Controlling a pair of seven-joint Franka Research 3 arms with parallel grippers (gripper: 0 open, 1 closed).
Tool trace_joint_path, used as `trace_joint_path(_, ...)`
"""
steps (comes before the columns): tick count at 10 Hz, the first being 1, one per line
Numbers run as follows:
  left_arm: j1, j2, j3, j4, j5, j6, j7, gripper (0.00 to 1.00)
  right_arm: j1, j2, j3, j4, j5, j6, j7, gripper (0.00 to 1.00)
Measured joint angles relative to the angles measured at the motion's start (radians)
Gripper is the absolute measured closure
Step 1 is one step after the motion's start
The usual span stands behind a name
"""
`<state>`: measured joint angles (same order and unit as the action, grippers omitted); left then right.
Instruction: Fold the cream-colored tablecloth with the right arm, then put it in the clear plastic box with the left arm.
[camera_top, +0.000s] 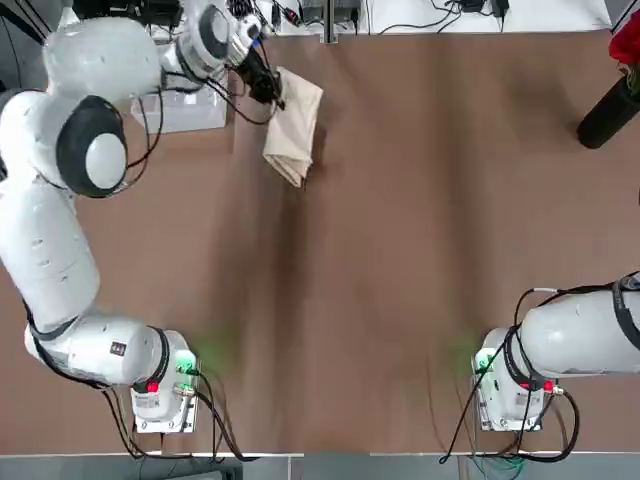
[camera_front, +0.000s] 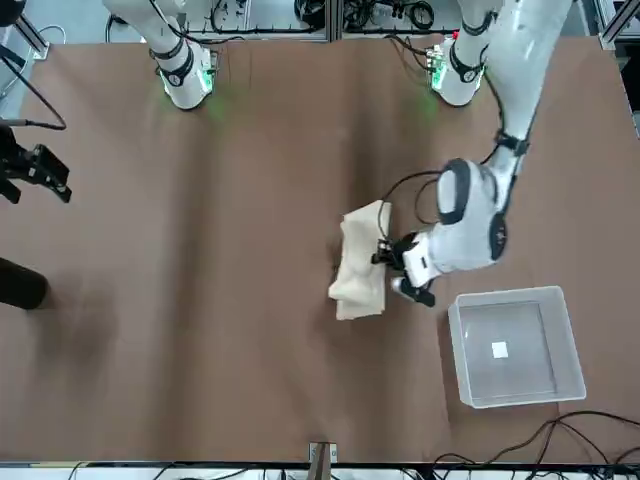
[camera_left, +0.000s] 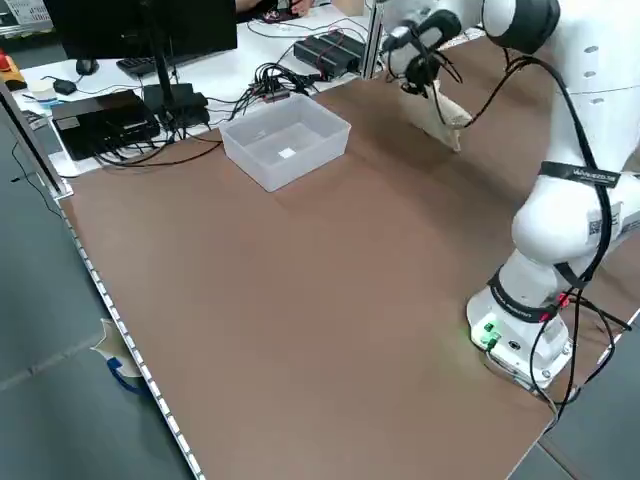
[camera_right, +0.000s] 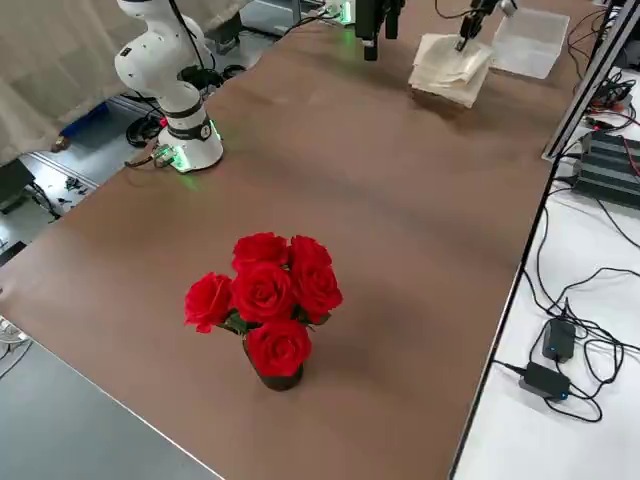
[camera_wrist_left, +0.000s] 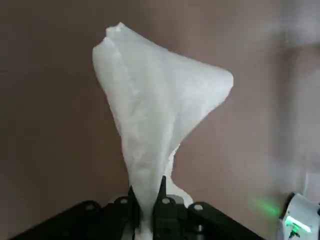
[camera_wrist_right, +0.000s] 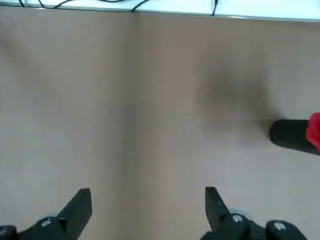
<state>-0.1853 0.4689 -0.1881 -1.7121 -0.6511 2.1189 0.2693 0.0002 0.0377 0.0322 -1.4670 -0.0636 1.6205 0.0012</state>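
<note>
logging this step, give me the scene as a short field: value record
cloth: folded, lifted, hanging from left hand
left hand: shut on the cloth's edge, beside the box
box: empty, on the table on the robot's left
right hand: open, idle over bare table
roses: in a dark vase on the robot's right
stage: cloth not yet in box

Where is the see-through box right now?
The clear plastic box sits empty on the table's far edge from the robot, on its left side, just beyond the left gripper, which holds the cream-colored tablecloth beside it.
</note>
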Motion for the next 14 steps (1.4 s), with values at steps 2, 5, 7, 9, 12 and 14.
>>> trace_joint_path(2,0.070,-0.057,0.016,0.019,0.029,-0.153,0.075,0.87,0.002,-0.001,0.000,0.000,-0.001,0.000,0.000,0.00)
trace_joint_path(5,0.156,-0.079,0.040,0.138,0.149,-0.385,0.155,0.87,0.002,-0.003,0.000,0.000,-0.005,0.000,0.000,0.00)
trace_joint_path(7,0.226,-0.079,0.042,0.209,0.211,-0.502,0.236,0.87,0.002,-0.005,-0.001,0.000,-0.006,0.001,0.000,0.00)
trace_joint_path(9,0.278,-0.079,0.044,0.255,0.291,-0.559,0.340,0.87,0.002,-0.006,-0.002,0.000,-0.006,0.002,0.000,0.00)
trace_joint_path(12,0.292,-0.067,0.082,0.290,0.369,-0.569,0.511,0.87,0.002,-0.006,-0.002,0.000,-0.006,0.002,0.000,0.00)
trace_joint_path(14,0.298,-0.015,0.143,0.354,0.374,-0.569,0.628,0.87,0.002,-0.006,-0.002,0.000,-0.006,0.002,0.000,0.00)
